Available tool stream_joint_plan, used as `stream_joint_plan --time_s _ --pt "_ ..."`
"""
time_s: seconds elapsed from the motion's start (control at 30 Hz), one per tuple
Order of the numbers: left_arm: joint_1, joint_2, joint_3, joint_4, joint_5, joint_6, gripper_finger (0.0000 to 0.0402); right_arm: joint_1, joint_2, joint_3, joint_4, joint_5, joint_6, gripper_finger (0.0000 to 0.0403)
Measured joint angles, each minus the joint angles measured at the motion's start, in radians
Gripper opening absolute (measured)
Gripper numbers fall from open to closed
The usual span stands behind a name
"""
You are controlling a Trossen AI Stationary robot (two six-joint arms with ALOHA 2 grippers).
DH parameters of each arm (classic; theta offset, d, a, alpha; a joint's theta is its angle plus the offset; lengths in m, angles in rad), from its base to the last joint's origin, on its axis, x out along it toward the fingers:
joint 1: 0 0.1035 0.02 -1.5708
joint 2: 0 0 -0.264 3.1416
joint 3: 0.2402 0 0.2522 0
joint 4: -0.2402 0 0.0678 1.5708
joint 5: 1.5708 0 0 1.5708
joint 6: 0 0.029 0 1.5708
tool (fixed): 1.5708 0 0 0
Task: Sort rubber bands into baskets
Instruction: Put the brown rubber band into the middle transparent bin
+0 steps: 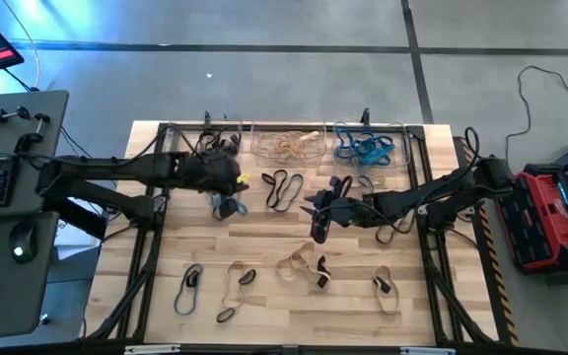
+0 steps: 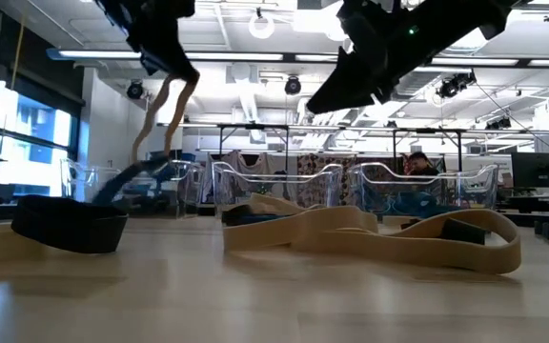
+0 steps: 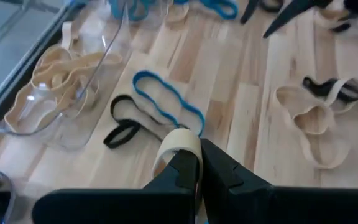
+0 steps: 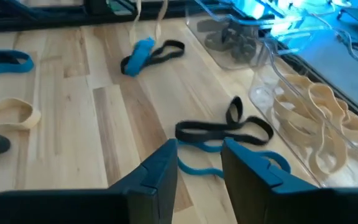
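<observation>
1. I work at a pale wooden surface point(image 1: 284, 247) with two dark arms, seen from above.
2. My left gripper point(image 3: 197, 163) is pressed together, pinching a tan rubber band point(image 3: 180, 142) that hangs from its tips above the surface.
3. In the overhead view that left gripper point(image 1: 227, 182) is near the back of the surface, just in front of the left basket point(image 1: 187, 138).
4. Just beside it on the wood lie a blue band point(image 3: 166, 99) and a black band point(image 3: 124, 121).
5. My right gripper point(image 4: 199, 160) has its fingers spread apart and holds nothing; it hovers over a black band point(image 4: 222, 130) and a blue band point(image 4: 194, 168) on the wood.
6. From above, the right gripper point(image 1: 319, 219) is near the middle of the surface.
7. Three clear baskets stand in a row along the back edge.
8. The middle basket point(image 1: 292, 145) holds tan bands; the right basket point(image 1: 368, 148) holds blue bands.
9. More loose rubber bands point(image 1: 304, 268), tan, black and blue, are scattered across the front half of the surface.
</observation>
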Motion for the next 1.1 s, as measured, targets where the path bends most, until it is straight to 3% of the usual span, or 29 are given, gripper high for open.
stream_joint_plan --time_s 0.17,0.37,0.47,0.7,0.97,1.1 --pt "-0.002 -0.054 0.000 0.076 0.001 -0.002 0.0000 0.000 0.034 0.001 0.076 -0.045 -0.023 0.0100" --pt "-0.002 -0.106 0.001 0.142 0.008 -0.026 0.0000 -0.003 0.153 0.010 0.273 -0.103 -0.123 0.0014" --pt "-0.002 -0.107 0.001 0.155 0.032 -0.029 0.0000 -0.008 0.214 0.057 0.314 -0.105 -0.165 0.0012" --pt "-0.011 -0.103 0.001 0.176 0.042 -0.011 0.0000 -0.016 0.285 0.150 0.266 -0.066 -0.229 0.0002" --pt "0.052 -0.015 0.000 0.268 0.037 0.074 0.0000 -0.015 0.212 0.153 0.123 0.081 -0.195 0.0001" --pt "0.127 0.056 0.000 0.337 0.095 0.114 0.0000 -0.009 0.158 0.153 0.002 0.147 -0.146 0.0000"
